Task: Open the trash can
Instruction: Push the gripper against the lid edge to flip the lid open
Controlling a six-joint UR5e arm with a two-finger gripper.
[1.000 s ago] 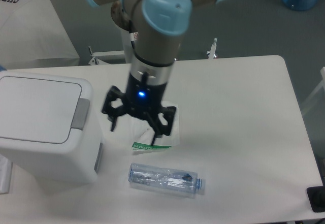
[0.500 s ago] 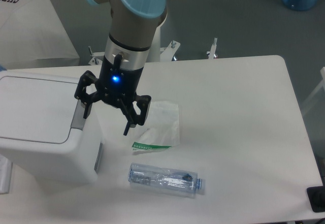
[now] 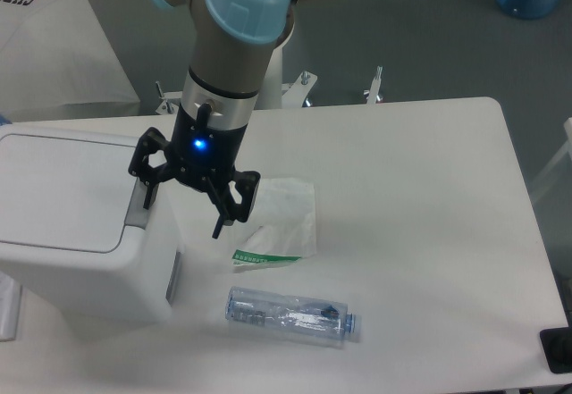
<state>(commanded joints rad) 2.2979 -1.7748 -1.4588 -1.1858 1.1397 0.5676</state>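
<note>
The trash can (image 3: pixel 76 233) is a large white boxy bin at the table's left edge, its flat white lid (image 3: pixel 63 188) shut. Its grey push bar (image 3: pixel 138 205) runs along the lid's right side and is partly hidden by one finger. My gripper (image 3: pixel 183 208) is open and empty, pointing down, just above the bin's right edge. The left finger hangs over the grey bar, the right finger (image 3: pixel 223 218) hangs over the table beside the bin. I cannot tell whether the left finger touches the bar.
A crumpled white plastic bag with a green strip (image 3: pixel 277 220) lies right of the gripper. A clear plastic bottle (image 3: pixel 290 315) lies on its side near the front edge. A black object (image 3: pixel 559 349) sits at the front right corner of the white table (image 3: pixel 420 197).
The gripper has moved left from above the plastic bag to above the bin's right edge and grey bar, with only a slight shift in the last half second. It stays open.
</note>
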